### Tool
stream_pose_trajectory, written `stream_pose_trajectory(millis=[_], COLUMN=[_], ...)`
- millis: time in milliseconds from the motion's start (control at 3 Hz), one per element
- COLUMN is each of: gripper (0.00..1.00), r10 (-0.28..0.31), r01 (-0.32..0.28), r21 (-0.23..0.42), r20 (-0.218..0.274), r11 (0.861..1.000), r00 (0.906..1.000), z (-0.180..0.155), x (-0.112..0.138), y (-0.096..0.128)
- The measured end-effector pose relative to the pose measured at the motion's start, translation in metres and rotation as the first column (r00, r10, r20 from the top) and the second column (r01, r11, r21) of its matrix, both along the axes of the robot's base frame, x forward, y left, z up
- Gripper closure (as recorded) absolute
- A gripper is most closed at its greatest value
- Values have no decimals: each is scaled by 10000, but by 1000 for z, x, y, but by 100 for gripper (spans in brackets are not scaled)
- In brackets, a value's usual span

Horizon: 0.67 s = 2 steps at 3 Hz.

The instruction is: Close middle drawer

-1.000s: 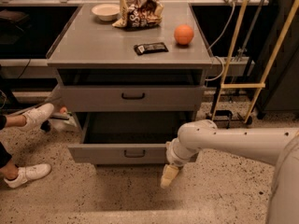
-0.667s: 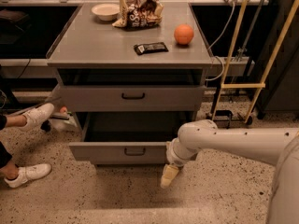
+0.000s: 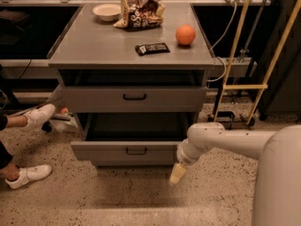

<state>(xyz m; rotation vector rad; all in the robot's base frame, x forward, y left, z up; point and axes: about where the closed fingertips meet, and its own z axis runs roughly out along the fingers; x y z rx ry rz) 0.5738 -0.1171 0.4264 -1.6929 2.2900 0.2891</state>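
- Grey metal cabinet (image 3: 94,46), camera view, centre of the frame: flat top, drawers stacked below.
- Wide grey metal middle drawer (image 3: 103,152), lower centre: pulled well out, dark interior open to view, flat front with a small dark bar handle (image 3: 136,150).
- Taller-fronted grey upper drawer (image 3: 94,99), just above it: also out a little, with a dark gap under the cabinet top.
- Cream-tipped gripper (image 3: 178,173), lower centre right: pointing down at the floor, just beside the right end of the middle drawer's front and below its lower edge. Contact with the front cannot be made out, and whether it is released or clenched cannot be told. Nothing is seen in it.
- White robot arm (image 3: 235,142), lower right, reaching leftward to the drawer.
- On the top, upper frame: pale round bowl (image 3: 107,11), crumpled snack bag (image 3: 141,14), round orange fruit (image 3: 186,34), dark flat wrapped bar (image 3: 152,48).
- White trainers (image 3: 40,117), left edge, on speckled floor (image 3: 117,197).
- Step in hand, by judgement: pushing the drawer shut; the drawer is not yet closed.
- Next move calls for continuing to push squarely inward.
- Against a second ago: drawer slightly further in, gripper barely shifted.
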Motion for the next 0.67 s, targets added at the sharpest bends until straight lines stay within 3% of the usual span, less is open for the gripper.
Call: stream_pose_trajectory(millis=[333, 667], gripper=[0, 0], r10=[-911, -1661], r01=[905, 1665], r21=[-229, -377], r20=[-297, 127], r11=[9956, 9853], r00=[9954, 9860], z=[-25, -22], x=[32, 73], y=[-31, -50])
